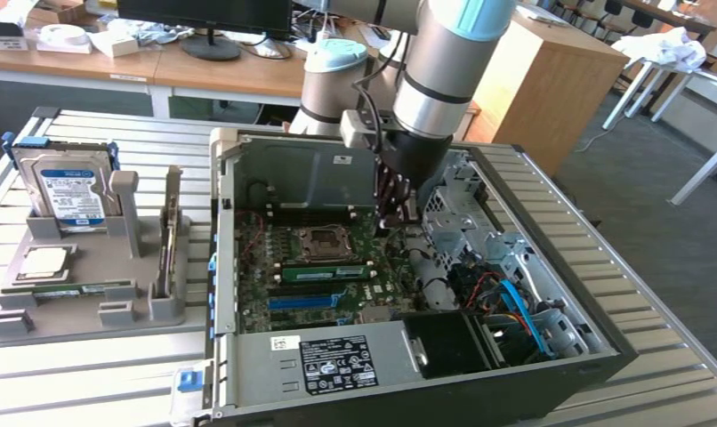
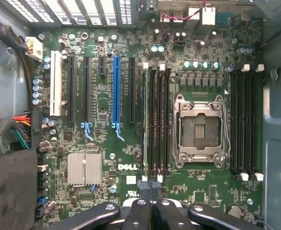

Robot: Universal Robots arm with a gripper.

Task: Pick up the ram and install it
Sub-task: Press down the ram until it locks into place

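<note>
A ram (image 2: 144, 120) stands edge-on in the memory slot nearest the blue card slot; in the exterior view it is the green stick (image 1: 323, 271) on the motherboard below the CPU socket (image 1: 319, 240). My gripper (image 2: 152, 188) hangs above one end of that slot with its fingers pressed together and nothing between them. Whether the fingertips touch the stick I cannot tell. In the exterior view the gripper (image 1: 397, 222) reaches down into the open computer case, right of the socket. A second, similar ram (image 1: 68, 289) stands edge-on in the grey fixture.
The grey fixture (image 1: 85, 316) at the exterior view's left also carries a hard drive (image 1: 71, 191) and a silver CPU chip (image 1: 44, 261). Case walls (image 1: 228, 267), a power supply (image 1: 334, 360) and cable bundles (image 1: 513, 302) hem in the motherboard. Empty memory slots (image 2: 246, 120) flank the socket.
</note>
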